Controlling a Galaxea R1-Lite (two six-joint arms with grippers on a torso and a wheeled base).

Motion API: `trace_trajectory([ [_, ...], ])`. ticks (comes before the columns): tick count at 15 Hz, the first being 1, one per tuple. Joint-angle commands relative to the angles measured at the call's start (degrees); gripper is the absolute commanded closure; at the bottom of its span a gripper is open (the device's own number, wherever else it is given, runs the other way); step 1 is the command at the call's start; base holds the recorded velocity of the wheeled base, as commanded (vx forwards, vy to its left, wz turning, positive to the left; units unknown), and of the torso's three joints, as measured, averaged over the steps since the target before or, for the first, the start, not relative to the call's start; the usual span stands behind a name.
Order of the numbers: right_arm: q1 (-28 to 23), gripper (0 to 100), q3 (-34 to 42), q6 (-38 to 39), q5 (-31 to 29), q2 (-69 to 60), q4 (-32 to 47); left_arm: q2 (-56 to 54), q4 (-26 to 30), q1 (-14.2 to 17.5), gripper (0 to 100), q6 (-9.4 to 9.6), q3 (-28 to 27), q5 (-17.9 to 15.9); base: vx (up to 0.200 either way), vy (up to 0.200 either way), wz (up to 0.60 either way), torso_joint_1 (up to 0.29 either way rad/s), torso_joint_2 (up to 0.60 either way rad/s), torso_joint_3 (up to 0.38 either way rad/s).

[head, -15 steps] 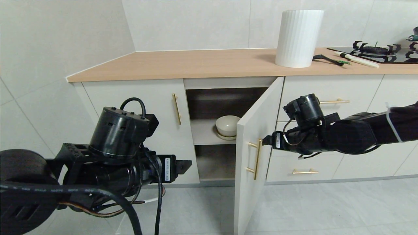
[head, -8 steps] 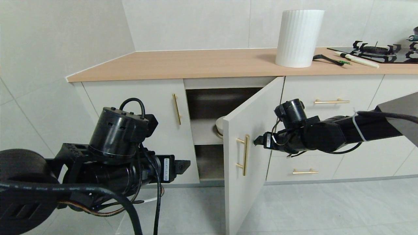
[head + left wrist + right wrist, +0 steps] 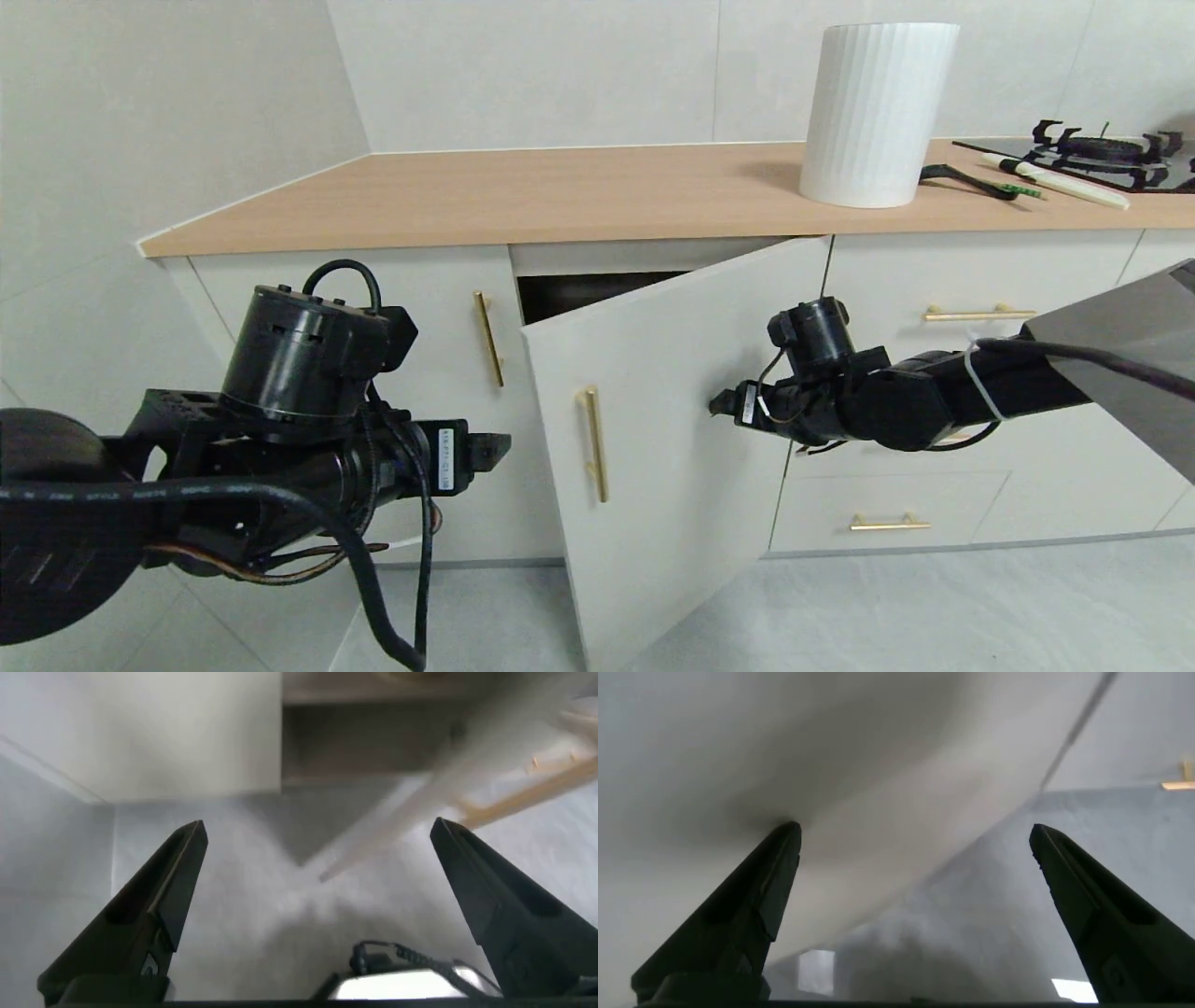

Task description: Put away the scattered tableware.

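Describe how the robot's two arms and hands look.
The left arm and right arm are matte black, with rounded links and black cables. A black cylindrical housing tops each wrist. The left hand and right hand carry white labels and two dark tapered fingers. A white tie rings the right arm.

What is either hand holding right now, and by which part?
Nothing. Both hands are open. The right hand sits at the flat face of the cabinet door, apart from its handle, gripping nothing. The left hand hangs free.
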Motion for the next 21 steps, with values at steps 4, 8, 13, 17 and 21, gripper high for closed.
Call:
trace_trajectory([
  [4,0.01,0,-2.09,5.22,-0.3,5.42,-7.31,-0.87,-0.1,0.72,0,0.01,-0.08,0.18,0.0,0.0,0.0,0.0,0.0,0.0],
  [8,-0.96,0,-4.91,9.08,-0.74,6.12,-8.11,-0.52,-0.19,0.64,0,0.01,-0.08,0.09,0.0,0.0,0.0,0.0,0.0,0.0],
  [13,-2.63,0,-8.16,10.14,-4.43,8.41,-11.01,-0.26,-0.19,0.64,0,0.01,-0.08,0.09,0.0,0.0,0.0,0.0,0.0,0.0],
  [17,-3.77,0,-10.0,10.49,-5.84,9.55,-11.09,0.36,-0.54,0.64,0,0.01,-0.08,0.01,0.0,0.0,0.0,0.0,0.0,0.0],
  [21,-3.68,0,-9.21,10.58,-6.28,7.44,-10.92,0.62,-0.54,0.64,0,0.01,-0.08,0.01,0.0,0.0,0.0,0.0,0.0,0.0],
])
